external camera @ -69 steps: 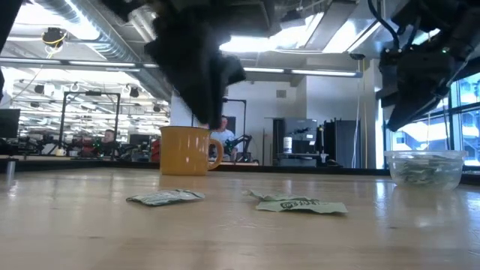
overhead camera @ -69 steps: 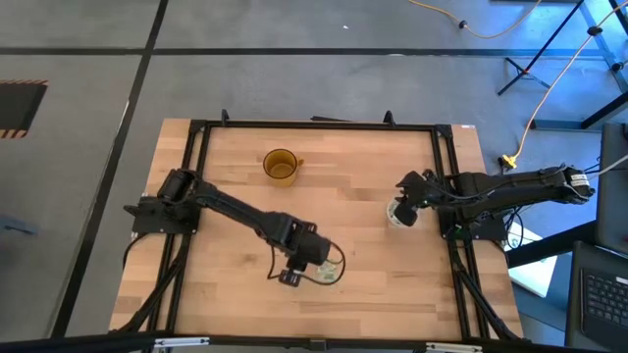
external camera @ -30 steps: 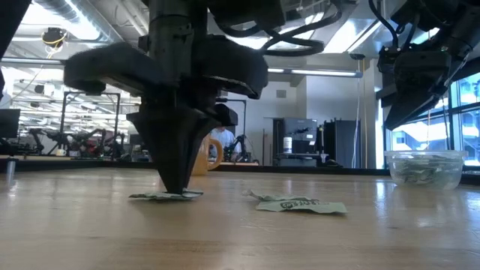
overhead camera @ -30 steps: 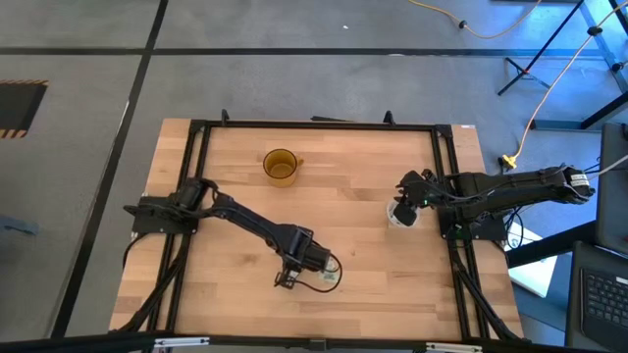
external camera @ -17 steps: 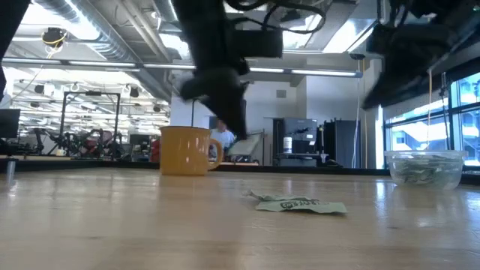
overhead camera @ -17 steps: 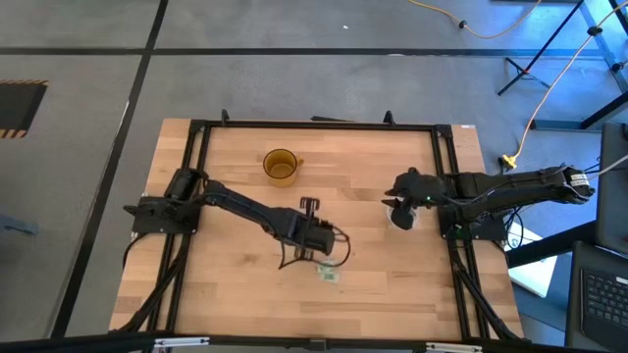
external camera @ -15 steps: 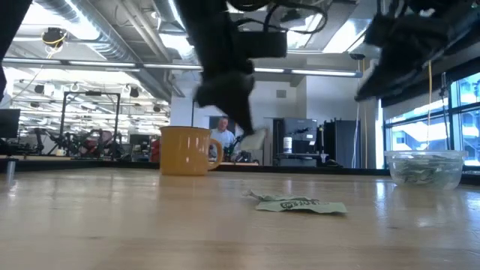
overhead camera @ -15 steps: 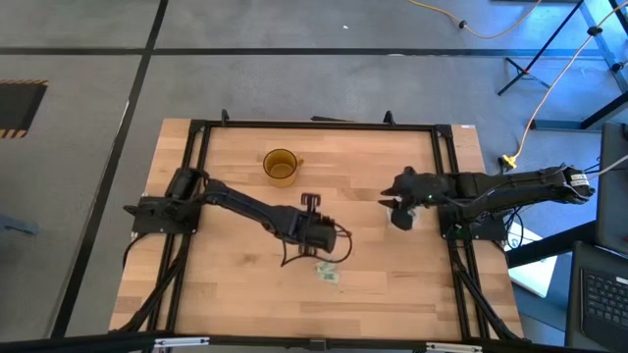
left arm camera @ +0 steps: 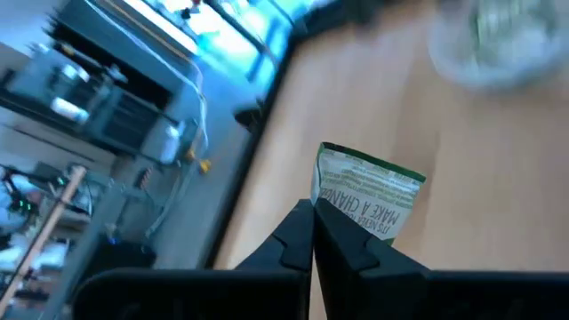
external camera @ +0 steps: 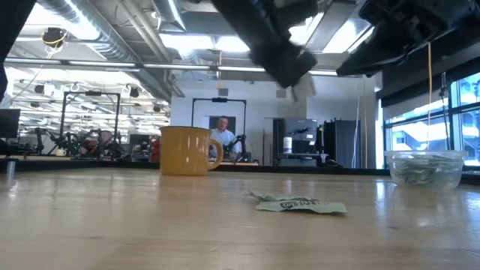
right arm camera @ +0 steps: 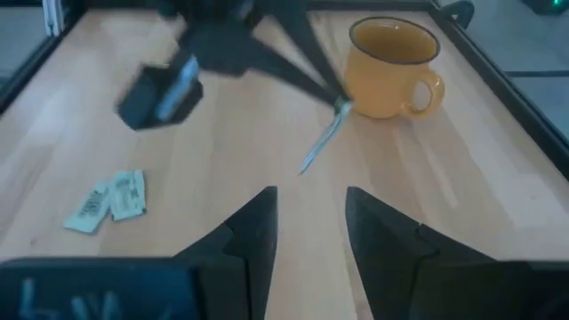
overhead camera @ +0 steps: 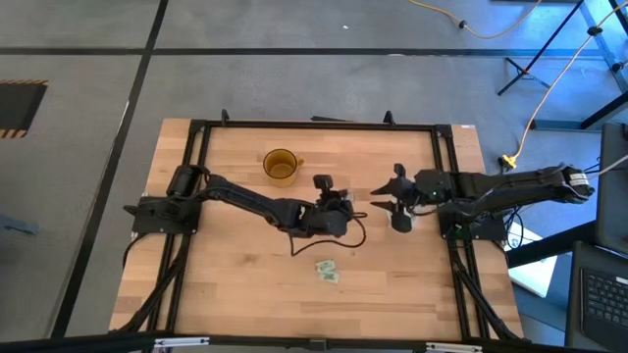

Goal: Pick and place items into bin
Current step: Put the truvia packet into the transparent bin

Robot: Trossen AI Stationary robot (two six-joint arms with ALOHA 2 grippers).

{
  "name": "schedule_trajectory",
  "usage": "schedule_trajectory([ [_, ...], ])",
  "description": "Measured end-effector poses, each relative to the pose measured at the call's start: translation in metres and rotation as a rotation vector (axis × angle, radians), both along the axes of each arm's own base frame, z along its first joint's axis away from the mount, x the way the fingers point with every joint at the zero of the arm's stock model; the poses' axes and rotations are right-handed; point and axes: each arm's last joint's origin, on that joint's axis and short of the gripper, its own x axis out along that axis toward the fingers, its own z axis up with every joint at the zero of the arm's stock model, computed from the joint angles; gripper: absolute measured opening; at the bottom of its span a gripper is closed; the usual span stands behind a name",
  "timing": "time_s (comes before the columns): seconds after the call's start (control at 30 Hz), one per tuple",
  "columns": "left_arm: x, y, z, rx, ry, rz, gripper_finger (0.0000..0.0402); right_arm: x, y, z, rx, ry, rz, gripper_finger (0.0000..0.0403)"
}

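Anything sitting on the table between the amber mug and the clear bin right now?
No, in the low view the wood between the amber mug and the bin is bare. The two packets left on the table lie nearer the camera, off that line.

L gripper [left arm camera: 313, 233] pinched closed; R gripper [right arm camera: 309, 218] spread.

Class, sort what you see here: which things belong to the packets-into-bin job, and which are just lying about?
Job:
- small green-and-white wrapped packet pinched in the left gripper
- green-and-white packets lying on the table
- round clear plastic bin
- open right gripper, facing them

Lying about:
- amber-brown handled mug
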Motion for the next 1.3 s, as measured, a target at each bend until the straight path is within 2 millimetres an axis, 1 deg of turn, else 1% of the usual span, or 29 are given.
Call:
schedule_trajectory([
  [0.13,0.008,-0.001,0.012,0.032,-0.095,-0.03,0.0002,0.006,0.0,-0.005,-0.027,0.021,0.013,0.0138],
  [0.3,0.012,-0.002,0.019,0.066,-0.134,-0.052,0.0004,0.016,0.0,-0.009,-0.022,0.015,0.011,0.0138],
  [0.43,0.012,-0.002,0.02,0.069,-0.142,-0.052,0.0002,0.021,0.0,-0.011,0.018,0.003,-0.021,0.0138],
  [0.57,0.012,-0.002,0.02,0.071,-0.142,-0.048,0.0004,0.021,-0.001,-0.01,0.041,-0.012,-0.075,0.0138],
  [0.87,0.012,-0.002,0.02,0.07,-0.143,-0.047,0.0004,0.025,-0.001,-0.003,0.11,-0.102,-0.102,0.0138],
  [0.97,0.012,-0.002,0.02,0.069,-0.145,-0.046,0.0002,0.025,-0.001,-0.003,0.134,-0.106,-0.112,0.0135],
  [1.1,0.012,-0.002,0.021,0.068,-0.153,-0.047,0.0004,0.025,-0.001,-0.003,0.166,-0.106,-0.125,0.0108],
  [1.3,0.012,-0.002,0.022,0.067,-0.16,-0.049,0.0002,0.025,-0.001,-0.003,0.168,-0.105,-0.126,0.0041],
])
